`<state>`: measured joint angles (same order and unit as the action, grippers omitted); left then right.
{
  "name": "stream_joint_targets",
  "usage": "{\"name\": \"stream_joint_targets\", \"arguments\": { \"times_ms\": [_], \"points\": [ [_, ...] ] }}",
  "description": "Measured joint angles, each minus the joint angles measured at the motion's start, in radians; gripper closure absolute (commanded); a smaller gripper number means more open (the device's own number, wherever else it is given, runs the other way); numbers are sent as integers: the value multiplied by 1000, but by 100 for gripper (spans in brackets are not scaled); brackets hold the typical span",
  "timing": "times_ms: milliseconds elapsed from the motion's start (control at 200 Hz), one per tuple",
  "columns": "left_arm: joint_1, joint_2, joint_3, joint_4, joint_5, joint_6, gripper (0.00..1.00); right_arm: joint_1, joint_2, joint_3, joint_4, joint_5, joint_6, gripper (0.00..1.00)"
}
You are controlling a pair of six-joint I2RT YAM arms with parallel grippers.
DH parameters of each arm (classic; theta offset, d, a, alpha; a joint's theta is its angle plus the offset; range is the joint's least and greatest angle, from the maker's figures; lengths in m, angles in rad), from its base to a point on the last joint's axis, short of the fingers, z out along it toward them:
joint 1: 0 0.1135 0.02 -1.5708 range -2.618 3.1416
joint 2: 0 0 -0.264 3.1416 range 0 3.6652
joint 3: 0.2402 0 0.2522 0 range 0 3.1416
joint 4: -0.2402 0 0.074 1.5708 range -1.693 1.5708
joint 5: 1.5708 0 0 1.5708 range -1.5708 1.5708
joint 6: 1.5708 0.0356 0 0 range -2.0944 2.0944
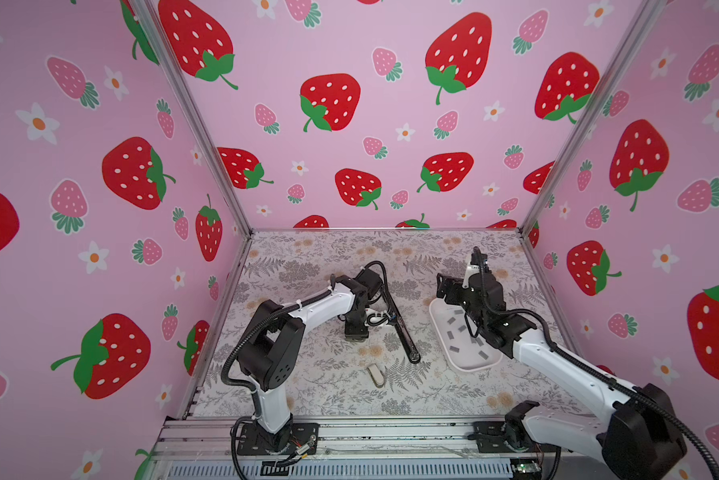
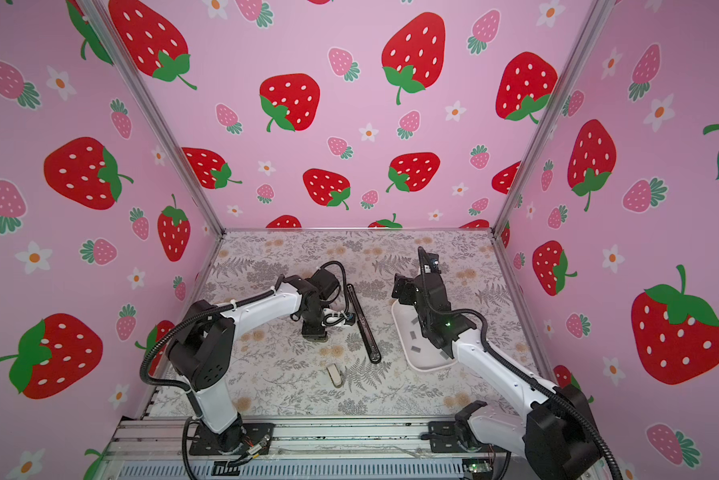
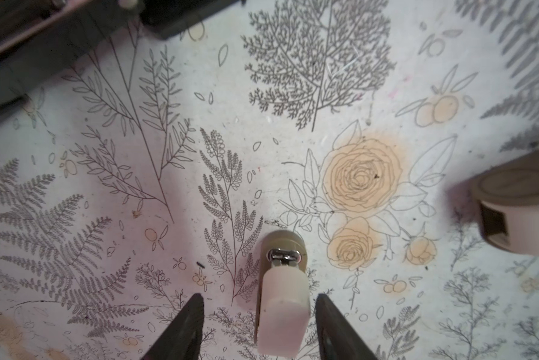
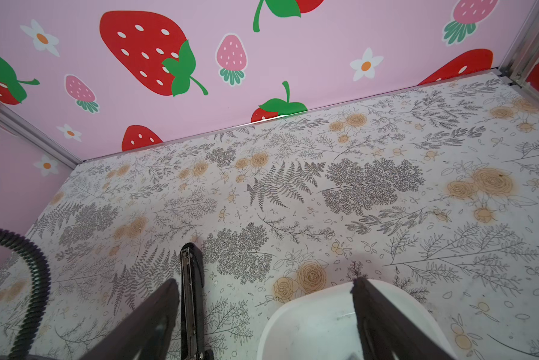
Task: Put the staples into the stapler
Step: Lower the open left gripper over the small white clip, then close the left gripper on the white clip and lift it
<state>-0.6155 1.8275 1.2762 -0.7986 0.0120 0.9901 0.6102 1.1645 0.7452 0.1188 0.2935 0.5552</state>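
Well, in both top views the staples (image 1: pixel 454 349) lie scattered in the white tray (image 1: pixel 468 360), with the right gripper (image 1: pixel 443 286) over its far end; left wrist view: the left gripper (image 3: pixel 259 296) straddles a small stapler (image 3: pixel 282 296), jaws apart either side; right wrist view: its fingers (image 4: pixel 149 318) are spread wide, holding nothing.
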Motion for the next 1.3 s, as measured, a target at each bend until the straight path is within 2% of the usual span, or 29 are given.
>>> {"name": "stream_joint_targets", "arguments": {
  "times_ms": [210,465,715,1070,1301],
  "points": [
    [0,1,2,-26,6,2,45,0,8,0,0,-7,0,11],
    [0,12,13,-39,16,5,42,0,12,0,-3,-11,0,11],
    [-3,16,13,-41,19,8,47,0,13,0,-4,-15,0,11],
    [-6,70,27,-64,18,12,72,0,16,0,-6,-19,0,11],
    [-2,52,43,-76,45,12,75,0,16,0,-7,-22,0,11]
  ]
}}
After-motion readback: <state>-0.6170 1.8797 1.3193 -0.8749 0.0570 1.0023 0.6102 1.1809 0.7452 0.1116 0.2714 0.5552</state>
